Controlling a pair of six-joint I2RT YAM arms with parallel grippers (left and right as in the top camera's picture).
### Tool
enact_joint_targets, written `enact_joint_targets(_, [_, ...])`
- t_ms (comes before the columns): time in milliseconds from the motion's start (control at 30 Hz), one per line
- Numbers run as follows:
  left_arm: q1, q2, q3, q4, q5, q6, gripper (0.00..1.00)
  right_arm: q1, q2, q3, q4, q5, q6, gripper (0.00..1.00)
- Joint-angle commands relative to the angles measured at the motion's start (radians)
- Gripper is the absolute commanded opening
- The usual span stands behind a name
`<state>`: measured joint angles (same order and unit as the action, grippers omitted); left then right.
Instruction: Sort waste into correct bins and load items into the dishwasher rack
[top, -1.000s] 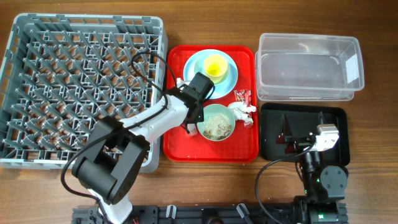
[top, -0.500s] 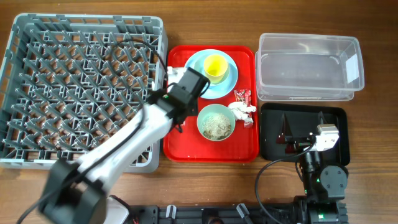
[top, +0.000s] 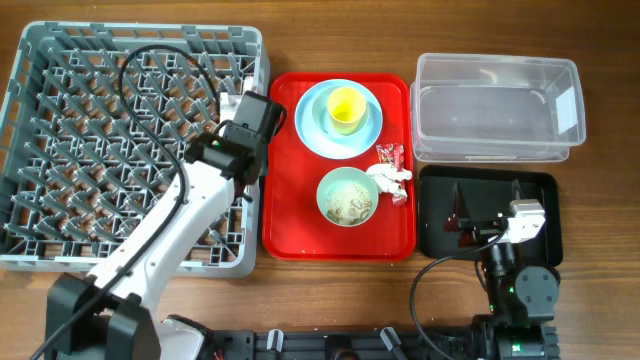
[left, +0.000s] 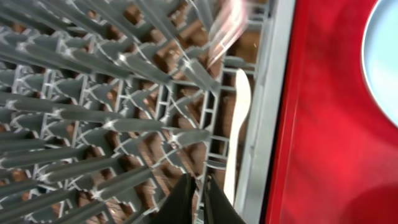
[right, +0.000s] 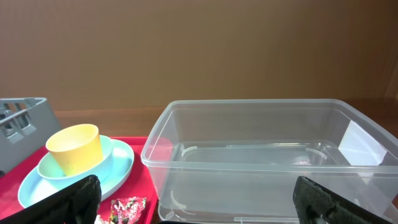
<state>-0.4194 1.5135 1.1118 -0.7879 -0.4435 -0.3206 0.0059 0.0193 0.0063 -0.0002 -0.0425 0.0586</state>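
Jaws of the right gripper (right: 196, 186) stand spread wide with nothing between them, hanging low over the glossy black tray (top: 540, 250) on the wooden table (top: 600, 300). Straight ahead of them, just beyond the black tray, stands the clear plastic tub (right: 249, 107). Ahead and to their left, on the red serving tray (top: 300, 230), lies the shiny red snack wrapper (right: 127, 208), with the crumpled white napkin (top: 395, 180) next to it and just beside the pale green bowl (top: 328, 188), which holds whitish food scraps (top: 347, 202). Farther off on that side the yellow cup (right: 74, 148) sits in the light blue bowl (right: 104, 154), which rests on the light blue plate (right: 121, 169). Beyond the red serving tray, the left gripper (left: 198, 183) points down into the grey dishwasher rack (left: 267, 124) near the wall that faces the tray; its jaws are pressed almost together with only a thin slit, pinching nothing. A white plastic utensil (left: 239, 124), spoon or fork I cannot tell, lies in the rack along that wall, just beside these jaws on their tray side.
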Motion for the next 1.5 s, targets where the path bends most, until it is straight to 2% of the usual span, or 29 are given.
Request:
enact_joint_targets(0, [0.003,-0.013,0.0,0.026,0.019,0.025,0.19,0.004,-0.005,-0.001,0.003,0.016,-0.006,1.0])
enact_joint_targets(100, [0.018,-0.095,0.006,0.029,0.016,-0.038,0.24,0.004,-0.005,-0.001,0.003,0.016,-0.006,1.0])
enact_joint_targets(167, [0.026,-0.154,0.006,0.037,0.016,-0.078,0.37,0.004,-0.005,-0.001,0.003,0.016,-0.006,1.0])
enact_joint_targets(200, [0.034,-0.181,0.006,0.048,0.016,-0.081,0.38,0.004,-0.005,-0.001,0.003,0.016,-0.006,1.0])
enact_joint_targets(233, [0.043,-0.204,0.006,0.061,0.016,-0.081,0.35,0.004,-0.005,-0.001,0.003,0.016,-0.005,1.0])
enact_joint_targets(267, [0.05,-0.22,0.006,0.077,0.017,-0.085,0.23,0.004,-0.005,-0.001,0.003,0.016,-0.006,1.0])
enact_joint_targets(333, [0.068,-0.232,0.006,0.127,0.04,-0.087,0.29,0.004,-0.005,-0.001,0.003,0.016,-0.006,1.0])
enact_joint_targets(400, [0.104,-0.215,0.006,0.163,0.164,-0.055,0.28,0.004,-0.005,-0.001,0.003,0.016,-0.006,1.0])
enact_joint_targets(500, [0.24,-0.173,0.043,0.17,0.476,-0.024,0.32,0.004,-0.005,-0.001,0.003,0.016,-0.006,1.0])
enact_joint_targets(533, [0.29,-0.151,0.07,0.158,0.582,-0.023,0.3,0.004,-0.005,-0.001,0.003,0.016,-0.006,1.0])
enact_joint_targets(600, [0.365,-0.08,0.166,0.063,0.691,0.01,0.24,0.004,-0.005,-0.001,0.003,0.016,-0.006,1.0])
enact_joint_targets(700, [0.396,0.155,0.54,-0.291,0.701,0.103,0.22,0.004,-0.005,-0.001,0.003,0.016,-0.005,1.0])
enact_joint_targets(733, [0.377,0.294,0.749,-0.454,0.726,0.162,0.2,0.004,-0.005,-0.001,0.003,0.016,-0.005,1.0])
enact_joint_targets(767, [0.366,0.343,0.791,-0.478,0.708,0.164,0.21,0.004,-0.005,-0.001,0.003,0.016,-0.006,1.0])
enact_joint_targets(800, [0.357,0.372,0.79,-0.473,0.692,0.164,0.22,0.004,-0.005,-0.001,0.003,0.016,-0.005,1.0])
enact_joint_targets(867, [0.343,0.437,0.782,-0.48,0.675,0.164,0.33,0.004,-0.005,-0.001,0.003,0.016,-0.005,1.0])
enact_joint_targets(967, [0.33,0.527,0.777,-0.485,0.678,0.164,0.35,0.004,-0.005,-0.001,0.003,0.016,-0.006,1.0])
enact_joint_targets(1067, [0.331,0.575,0.777,-0.476,0.676,0.164,0.34,0.004,-0.005,-0.001,0.003,0.016,-0.005,1.0])
enact_joint_targets(1167, [0.33,0.578,0.77,-0.451,0.655,0.156,0.18,0.004,-0.005,-0.001,0.003,0.016,-0.006,1.0])
enact_joint_targets(1467, [0.315,0.623,0.769,-0.435,0.614,0.157,0.18,0.004,-0.005,-0.001,0.003,0.016,-0.006,1.0])
